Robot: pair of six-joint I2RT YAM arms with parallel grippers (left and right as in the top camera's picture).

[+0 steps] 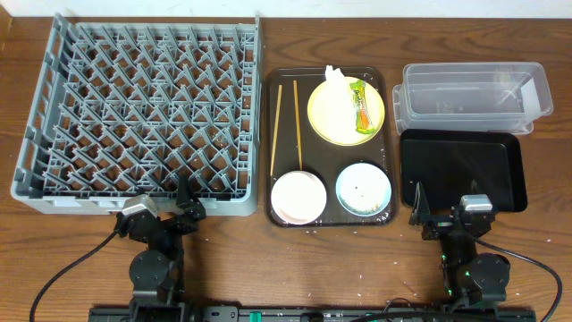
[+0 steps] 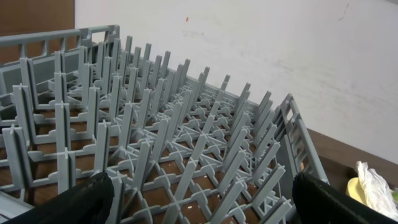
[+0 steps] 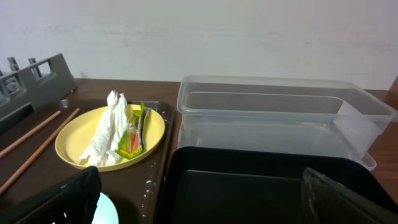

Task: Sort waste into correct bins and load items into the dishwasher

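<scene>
The yellow plate (image 1: 346, 112) lies on the brown serving tray (image 1: 279, 143) with a crumpled white napkin (image 1: 334, 82) and a green-and-orange wrapper (image 1: 361, 105) on it; the plate (image 3: 74, 146), napkin (image 3: 109, 130) and wrapper (image 3: 132, 138) also show in the right wrist view. Two chopsticks (image 1: 286, 125), a white bowl (image 1: 298, 197) and a light blue bowl (image 1: 364, 189) with rice specks share the tray. The grey dish rack (image 1: 143, 112) is at left. The clear tub (image 1: 472, 95) and black tray (image 1: 463, 168) are at right. My left gripper (image 1: 183, 207) is open at the rack's front edge. My right gripper (image 1: 438, 217) is open before the black tray.
Rice scraps (image 3: 149, 183) dot the serving tray's edge. A white wall stands behind the table. The small white cup is not in view. Cables run from both grippers out toward the table's front corners.
</scene>
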